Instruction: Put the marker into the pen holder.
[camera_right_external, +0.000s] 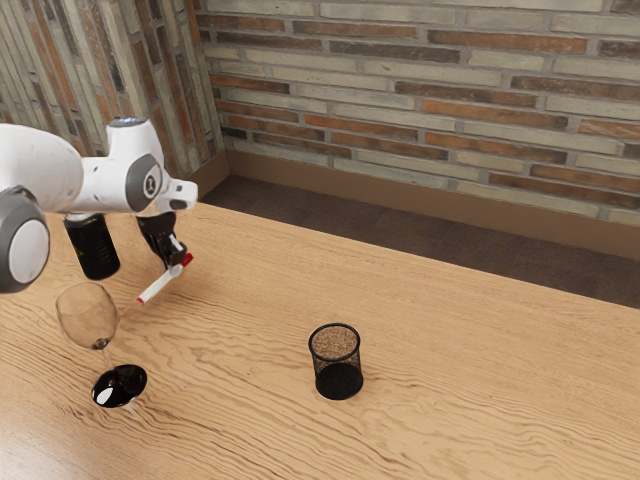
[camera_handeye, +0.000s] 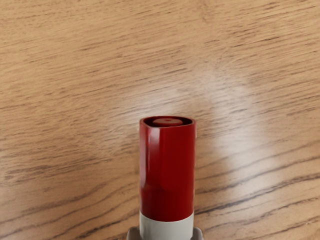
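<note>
Exterior view: black mesh pen holder (camera_right_external: 338, 380) lower centre, base visible through the mesh. Wine glass (camera_right_external: 87, 316) upright lower left, near the marker (camera_right_external: 157, 287); black cylindrical container (camera_right_external: 97, 250) upper left, partly behind arm. Gripper (camera_right_external: 179, 261) closed on marker, left of frame, marker tilted. Wrist view: red end (camera_handeye: 167, 172) with recessed tip, white barrel (camera_handeye: 166, 230) between the fingers.

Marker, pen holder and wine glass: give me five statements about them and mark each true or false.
1. The pincer grips the marker. True.
2. The wine glass is nearer the exterior view's left edge than the pen holder is. True.
3. The marker is inside the pen holder. False: it is in the pincer, apart from the holder.
4. The pen holder lies on its side. False: it stands upright.
5. The marker has a red end. True.
</note>
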